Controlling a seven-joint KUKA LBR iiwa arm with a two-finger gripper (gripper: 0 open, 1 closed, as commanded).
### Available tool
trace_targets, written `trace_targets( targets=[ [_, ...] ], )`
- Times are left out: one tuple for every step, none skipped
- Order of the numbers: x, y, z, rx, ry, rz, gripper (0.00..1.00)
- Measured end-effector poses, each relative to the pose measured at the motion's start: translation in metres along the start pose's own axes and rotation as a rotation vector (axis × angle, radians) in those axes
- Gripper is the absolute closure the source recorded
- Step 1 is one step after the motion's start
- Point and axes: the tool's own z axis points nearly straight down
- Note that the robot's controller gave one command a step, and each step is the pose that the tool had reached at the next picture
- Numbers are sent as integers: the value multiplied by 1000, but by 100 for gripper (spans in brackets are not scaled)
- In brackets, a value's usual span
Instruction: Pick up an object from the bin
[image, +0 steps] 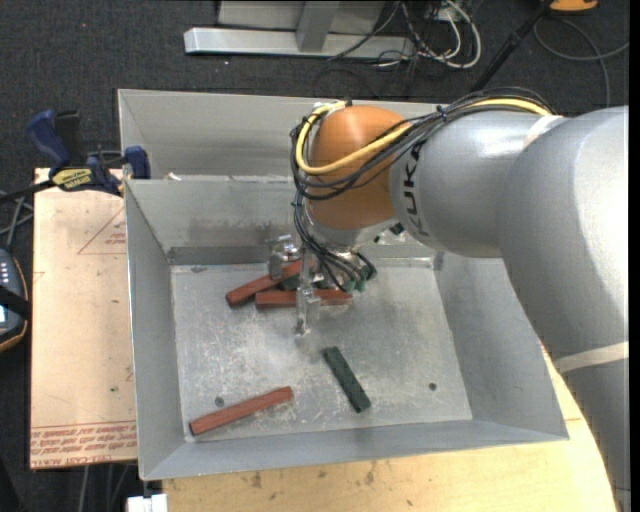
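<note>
Camera view: the grey metal bin (150, 330) holds few things. Near its front left corner lies a lone reddish bar (242, 410), flat and slanted, well apart from the rest. Right of centre lies a dark bar (346, 379), also flat, angled toward the front right. The arm's orange cover (350, 165) and looped cables (322, 172) (parts of the robot) hang over the back of the bin and hide some of the floor there.

The claw (302, 318) points straight down near the bin's middle, at the front edge of a small cluster of red-brown bars (258, 294). It seems to touch the nearest bar, though the wrist hardware blocks that spot. Whether the claw is parted or closed cannot be told.

The red-brown bars are slim rectangular sticks, overlapping at shallow angles, lying toward the back of the floor, partly beneath the wrist.
</note>
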Motion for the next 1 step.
trace_targets(
  targets=[
    [0, 0, 0, 0, 0, 0, 100]
  ],
)
